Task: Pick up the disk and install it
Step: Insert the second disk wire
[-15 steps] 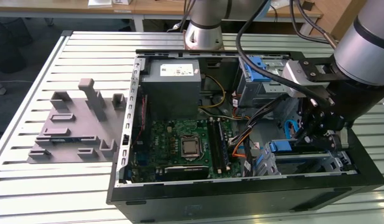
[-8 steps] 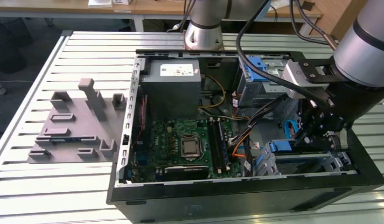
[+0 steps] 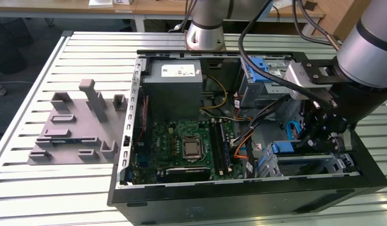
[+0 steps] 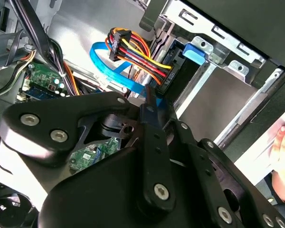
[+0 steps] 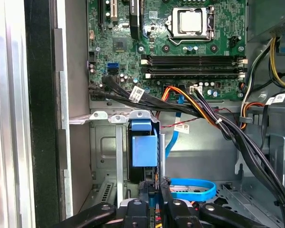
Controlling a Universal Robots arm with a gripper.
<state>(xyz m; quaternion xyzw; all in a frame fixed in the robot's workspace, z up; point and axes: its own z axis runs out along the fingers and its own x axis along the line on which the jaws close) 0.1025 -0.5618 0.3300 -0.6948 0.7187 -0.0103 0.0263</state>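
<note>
Silver-grey tubular arm (image 3: 375, 42) with black cables, ending in a black, screw-studded end effector (image 3: 322, 134) of linked plates

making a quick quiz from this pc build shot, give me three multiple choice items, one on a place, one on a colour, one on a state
1. Where in the exterior view is the gripper?
A. over the grey plastic stand on the table
B. down inside the open computer case, at the exterior view's right
C. above the power supply

2. What colour is the flat cable looping near the drive bay?
A. blue
B. white
C. green

3. What state is the processor socket in?
A. covered by a fan
B. hidden under cables
C. bare, with no cooler on it

Answers:
1 B: the arm reaches into the computer case near the drive bay.
2 A: the flat cable is plainly blue in the first wrist view.
3 C: the processor socket lies uncovered on the green board.
</note>
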